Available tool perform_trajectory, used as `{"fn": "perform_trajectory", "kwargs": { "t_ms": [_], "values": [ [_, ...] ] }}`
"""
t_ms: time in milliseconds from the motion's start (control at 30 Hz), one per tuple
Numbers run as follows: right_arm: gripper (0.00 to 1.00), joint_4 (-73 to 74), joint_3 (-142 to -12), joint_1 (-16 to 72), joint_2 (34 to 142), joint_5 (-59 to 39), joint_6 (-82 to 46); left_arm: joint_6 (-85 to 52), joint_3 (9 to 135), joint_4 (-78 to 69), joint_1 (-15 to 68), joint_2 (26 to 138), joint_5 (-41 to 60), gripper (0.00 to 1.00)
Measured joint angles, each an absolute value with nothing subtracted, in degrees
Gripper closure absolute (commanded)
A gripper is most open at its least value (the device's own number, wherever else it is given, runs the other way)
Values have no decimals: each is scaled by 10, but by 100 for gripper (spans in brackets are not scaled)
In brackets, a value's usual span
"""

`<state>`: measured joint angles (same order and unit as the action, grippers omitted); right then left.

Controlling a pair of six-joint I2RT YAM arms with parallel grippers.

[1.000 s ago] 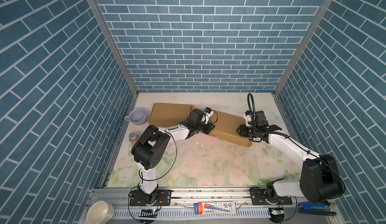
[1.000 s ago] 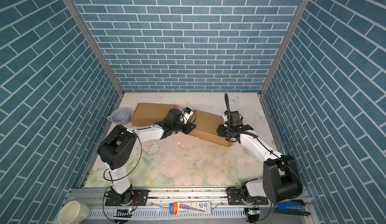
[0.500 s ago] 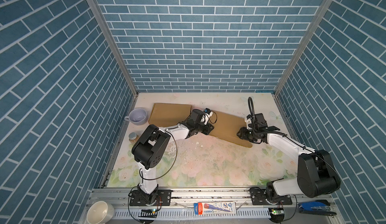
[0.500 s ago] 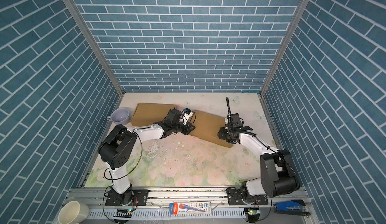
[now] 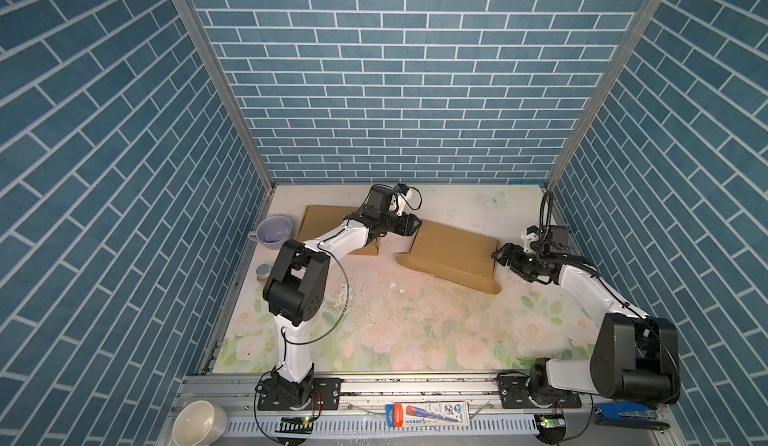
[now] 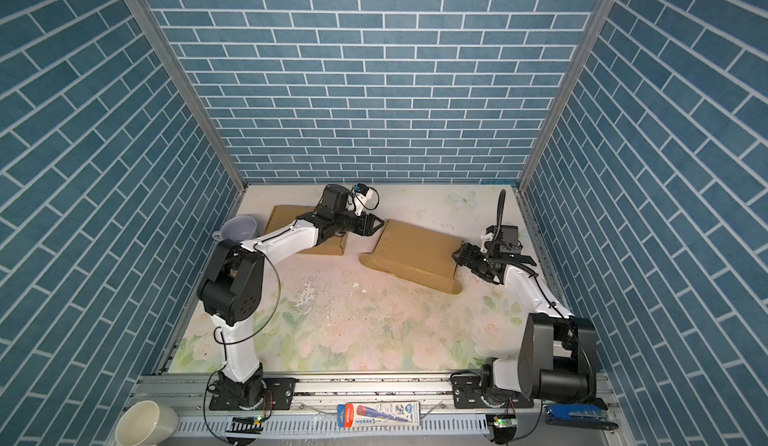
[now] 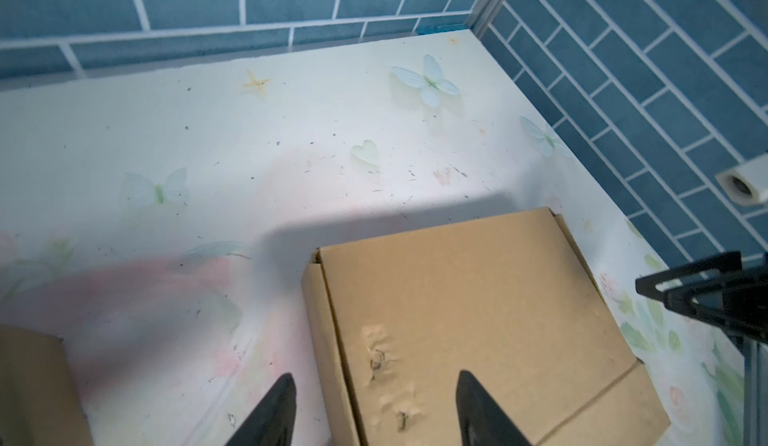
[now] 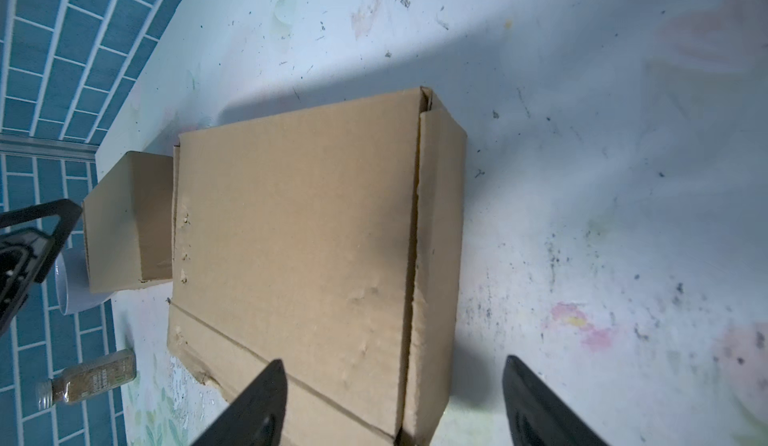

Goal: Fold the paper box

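Far left, a lavender cup (image 5: 272, 232) sits by the wall, with a small jar (image 5: 263, 271) just in front of it. Next over, a second cardboard box (image 5: 320, 225) lies flat on the floral mat (image 5: 395, 331), partly under the left arm. The left gripper (image 5: 412, 228) hangs at the left edge of the paper box (image 5: 453, 252), jaws spread and holding nothing (in its wrist view the fingers (image 7: 276, 410) sit either side of that edge, not pinching it). The paper box itself lies toward the back of the mat, about mid-width, at a slant. Its lid is down, the top is a bit dented, and a flap sticks out along the near side. At its right end the right gripper (image 5: 503, 255) is let go too, with its fingers (image 8: 257, 402) wide apart and the box corner between them.
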<state>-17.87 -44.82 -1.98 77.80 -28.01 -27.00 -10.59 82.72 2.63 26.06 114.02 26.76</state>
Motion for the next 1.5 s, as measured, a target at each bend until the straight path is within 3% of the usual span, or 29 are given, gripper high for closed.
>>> {"fn": "perform_trajectory", "kwargs": {
  "t_ms": [333, 667, 867, 1500],
  "values": [
    [8, -103, -414, -42, 855, -366, -298, -138, 842, 66, 258, 1226, 328, 37],
    [7, -66, -402, -49, 870, -398, -302, -134, 875, 92, 256, 1244, 345, 59],
    [2, -52, -388, -51, 879, -412, -310, -122, 905, 133, 250, 1257, 354, 66],
    [1, 71, -348, -49, 900, -477, -382, -111, 913, 145, 209, 1273, 420, 74]
  ]
}}
